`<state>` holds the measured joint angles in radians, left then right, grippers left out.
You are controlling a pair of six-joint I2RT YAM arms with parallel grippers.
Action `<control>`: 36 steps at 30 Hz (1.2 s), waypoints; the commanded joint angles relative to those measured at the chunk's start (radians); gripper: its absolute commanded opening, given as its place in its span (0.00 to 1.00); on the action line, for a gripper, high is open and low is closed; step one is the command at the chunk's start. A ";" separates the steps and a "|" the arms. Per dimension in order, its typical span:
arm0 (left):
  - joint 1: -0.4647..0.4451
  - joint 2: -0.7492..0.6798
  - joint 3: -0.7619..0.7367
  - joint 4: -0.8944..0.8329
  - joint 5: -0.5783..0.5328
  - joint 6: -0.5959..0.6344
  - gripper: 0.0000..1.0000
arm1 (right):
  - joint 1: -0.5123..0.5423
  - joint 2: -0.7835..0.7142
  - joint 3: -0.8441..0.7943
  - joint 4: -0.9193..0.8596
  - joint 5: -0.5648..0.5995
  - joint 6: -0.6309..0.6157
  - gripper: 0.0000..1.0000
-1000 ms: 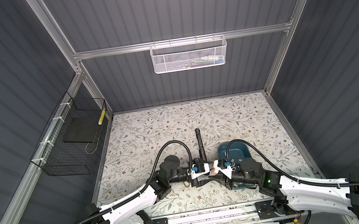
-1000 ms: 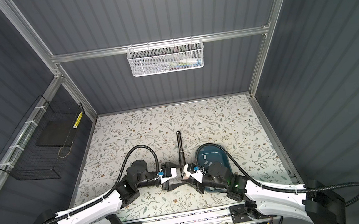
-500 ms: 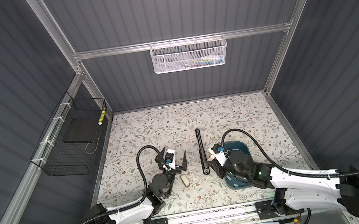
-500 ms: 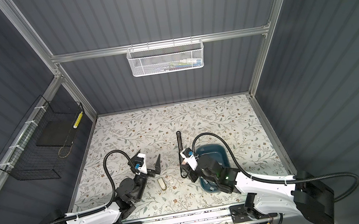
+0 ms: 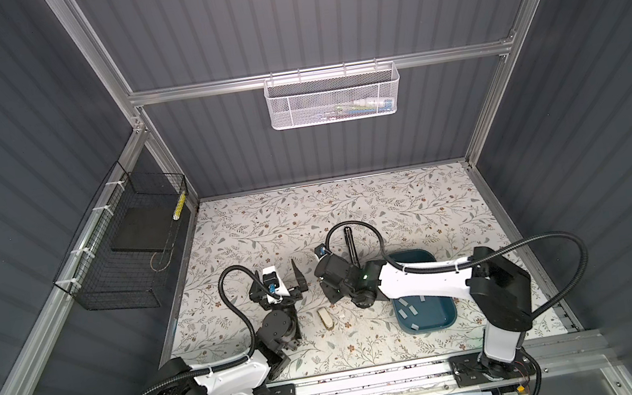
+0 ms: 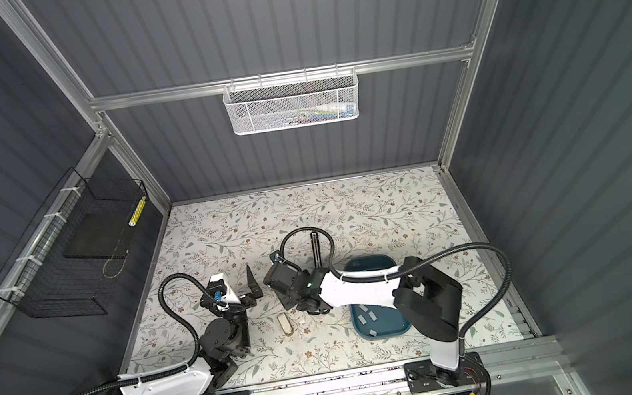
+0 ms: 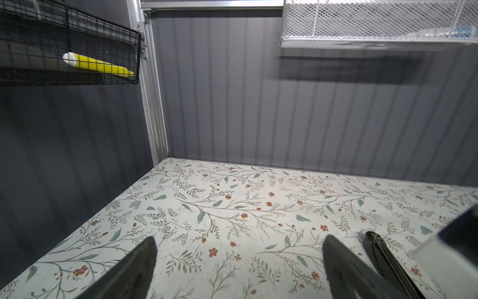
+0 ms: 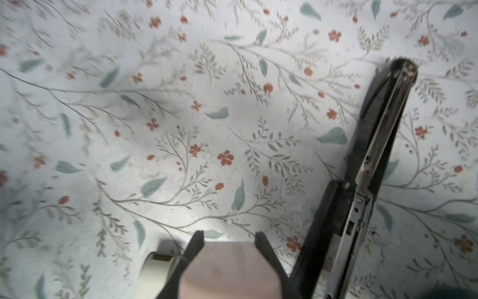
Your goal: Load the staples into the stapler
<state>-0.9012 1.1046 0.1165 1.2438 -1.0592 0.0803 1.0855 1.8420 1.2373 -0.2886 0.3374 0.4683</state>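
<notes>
A black stapler (image 5: pixel 350 244) (image 6: pixel 315 249) lies swung open flat on the floral table; its metal channel (image 8: pixel 375 155) faces up. A small cream stapler (image 5: pixel 326 318) (image 6: pixel 285 324) (image 8: pixel 155 264) lies nearer the front. Loose staples (image 5: pixel 408 310) (image 6: pixel 367 317) lie in the teal tray (image 5: pixel 449 322) (image 6: pixel 388 333). My right gripper (image 5: pixel 331 295) (image 6: pixel 289 303) (image 8: pixel 229 236) hangs left of the black stapler and just above the cream one. It is shut on a flat pale strip of staples (image 8: pixel 229 261). My left gripper (image 5: pixel 283 272) (image 6: pixel 235 281) (image 7: pixel 239 259) is raised, wide open and empty.
A black wire basket (image 5: pixel 124 250) (image 7: pixel 77 46) with a yellow tube hangs on the left wall. A white mesh basket (image 5: pixel 332 97) (image 7: pixel 375 23) hangs on the back wall. The black stapler's tip (image 7: pixel 382 253) shows beside my left fingers.
The two grippers, which met at the front centre, have parted. The left has swung left and opened fully. The right has swung left past the black stapler with the strip.
</notes>
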 commanded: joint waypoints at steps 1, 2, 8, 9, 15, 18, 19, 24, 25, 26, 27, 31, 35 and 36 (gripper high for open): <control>0.008 -0.031 -0.006 0.032 -0.063 -0.038 1.00 | -0.013 0.014 0.041 -0.094 0.027 0.055 0.00; 0.008 -0.035 -0.010 0.033 -0.068 -0.045 1.00 | -0.019 0.021 0.041 -0.094 0.012 0.063 0.00; 0.008 -0.043 -0.004 0.017 -0.067 -0.052 1.00 | -0.065 0.076 0.050 -0.094 -0.078 0.090 0.00; 0.009 -0.044 -0.001 0.010 -0.065 -0.051 1.00 | -0.069 0.081 0.050 -0.095 -0.086 0.092 0.00; 0.009 -0.042 0.004 0.000 -0.059 -0.051 1.00 | -0.084 0.096 0.045 -0.081 -0.105 0.097 0.01; 0.009 -0.039 0.006 -0.006 -0.055 -0.054 1.00 | -0.097 0.116 0.051 -0.077 -0.129 0.101 0.05; 0.010 -0.039 0.007 -0.005 -0.055 -0.053 1.00 | -0.099 0.122 0.053 -0.075 -0.133 0.101 0.05; 0.010 -0.038 0.010 -0.008 -0.051 -0.054 1.00 | -0.105 0.142 0.062 -0.077 -0.141 0.096 0.13; 0.010 -0.038 0.011 -0.009 -0.050 -0.054 1.00 | -0.105 0.140 0.062 -0.076 -0.141 0.097 0.18; 0.010 -0.037 0.012 -0.012 -0.050 -0.055 1.00 | -0.106 0.138 0.061 -0.075 -0.141 0.095 0.24; 0.010 -0.037 0.011 -0.012 -0.050 -0.054 1.00 | -0.105 0.136 0.058 -0.070 -0.145 0.092 0.35; 0.010 -0.036 0.012 -0.013 -0.047 -0.055 1.00 | -0.105 0.116 0.035 -0.039 -0.169 0.084 0.54; 0.010 -0.038 0.012 -0.016 -0.044 -0.054 1.00 | -0.105 0.097 0.022 -0.029 -0.178 0.083 0.64; 0.011 -0.037 0.012 -0.015 -0.044 -0.054 1.00 | -0.104 0.089 0.021 -0.036 -0.178 0.086 0.66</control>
<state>-0.8967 1.0752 0.1165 1.2167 -1.0992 0.0399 0.9806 1.9682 1.2694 -0.3260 0.1696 0.5507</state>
